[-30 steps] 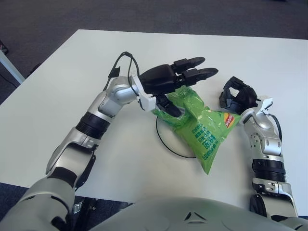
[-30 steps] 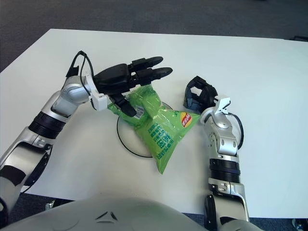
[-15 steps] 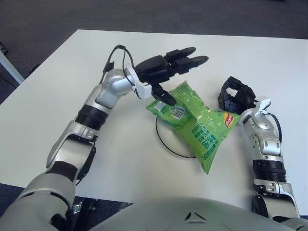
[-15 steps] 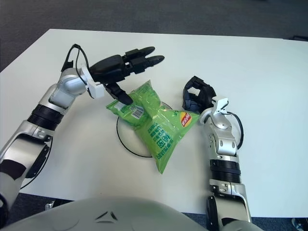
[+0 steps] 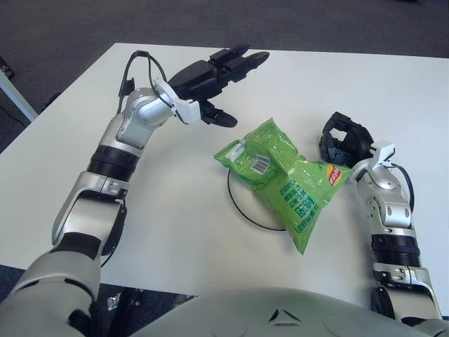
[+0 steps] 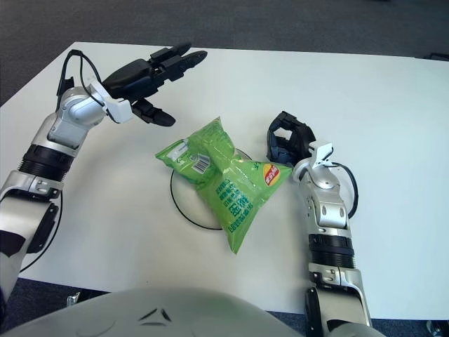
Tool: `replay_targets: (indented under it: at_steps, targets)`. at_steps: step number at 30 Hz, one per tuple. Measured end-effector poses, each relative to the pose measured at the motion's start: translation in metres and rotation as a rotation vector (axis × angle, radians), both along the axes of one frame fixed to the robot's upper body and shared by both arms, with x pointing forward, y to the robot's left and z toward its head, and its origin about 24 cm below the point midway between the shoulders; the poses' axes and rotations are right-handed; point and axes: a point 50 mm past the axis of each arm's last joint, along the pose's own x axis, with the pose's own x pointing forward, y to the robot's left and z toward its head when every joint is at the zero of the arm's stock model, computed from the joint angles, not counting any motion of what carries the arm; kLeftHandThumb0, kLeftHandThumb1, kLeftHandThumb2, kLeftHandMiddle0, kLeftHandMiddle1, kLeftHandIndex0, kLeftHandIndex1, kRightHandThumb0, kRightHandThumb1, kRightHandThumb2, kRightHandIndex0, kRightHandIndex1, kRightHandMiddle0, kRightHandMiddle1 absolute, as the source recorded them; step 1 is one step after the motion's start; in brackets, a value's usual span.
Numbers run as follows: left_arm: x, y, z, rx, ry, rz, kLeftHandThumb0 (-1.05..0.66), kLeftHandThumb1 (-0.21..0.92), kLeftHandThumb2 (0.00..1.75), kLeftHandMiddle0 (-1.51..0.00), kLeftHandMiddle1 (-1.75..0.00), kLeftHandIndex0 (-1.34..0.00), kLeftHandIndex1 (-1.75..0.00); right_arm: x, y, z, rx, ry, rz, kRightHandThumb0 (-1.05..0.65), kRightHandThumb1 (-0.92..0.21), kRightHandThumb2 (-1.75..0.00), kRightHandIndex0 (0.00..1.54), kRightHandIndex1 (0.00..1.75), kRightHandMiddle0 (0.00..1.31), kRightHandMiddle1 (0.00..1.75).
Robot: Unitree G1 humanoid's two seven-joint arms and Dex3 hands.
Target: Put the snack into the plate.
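A green snack bag (image 5: 284,179) lies across a white plate with a dark rim (image 5: 240,205) in the middle of the white table; its lower end sticks out past the plate toward me. My left hand (image 5: 223,77) is open, fingers spread, raised above the table up and left of the bag, holding nothing. My right hand (image 5: 344,142) rests on the table just right of the bag, fingers curled, holding nothing.
The white table (image 5: 365,77) extends well beyond the plate on all sides. A cable (image 5: 137,64) loops off my left wrist. Dark carpet floor (image 5: 63,35) lies beyond the table's far and left edges.
My left hand has let go of the snack bag and moved up and to the left, away from it. The bag now rests on the plate. The right hand has not moved.
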Motion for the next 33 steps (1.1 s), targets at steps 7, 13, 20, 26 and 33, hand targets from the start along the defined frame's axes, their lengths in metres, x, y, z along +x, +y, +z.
replay_targets:
  at_steps: [7,13,20,26,33]
  targets:
    - [0.004,0.009,0.005,-0.091,0.032,0.026,-1.05,0.92,0.82,-0.15,-0.07,0.00,-0.20,0.000,0.001,0.000,-0.002,0.001,0.007,-0.46,-0.38,-1.25,1.25,1.75,0.57,1.75]
    - [0.009,0.016,0.001,-0.208,0.089,0.038,-1.05,0.92,0.94,-0.23,-0.12,0.00,-0.35,0.000,0.000,0.000,-0.008,0.002,0.009,-0.46,-0.38,-1.24,1.26,1.75,0.56,1.75]
    - [0.022,0.022,-0.020,-0.289,0.192,0.111,-1.01,0.92,1.08,-0.28,-0.17,0.00,-0.48,0.000,0.000,0.000,-0.008,0.003,0.015,-0.46,-0.38,-1.24,1.27,1.75,0.57,1.75]
    - [0.038,0.031,-0.042,-0.481,0.384,0.228,-0.97,0.92,1.11,-0.27,-0.45,0.00,-0.59,0.000,0.000,0.000,-0.011,0.002,0.015,-0.46,-0.38,-1.25,1.27,1.75,0.57,1.75]
    - [0.046,0.029,-0.051,-0.677,0.554,0.256,-0.93,0.92,1.12,-0.35,-0.94,0.00,-0.89,0.000,0.001,0.001,-0.017,0.000,0.018,-0.46,-0.38,-1.24,1.25,1.75,0.56,1.75]
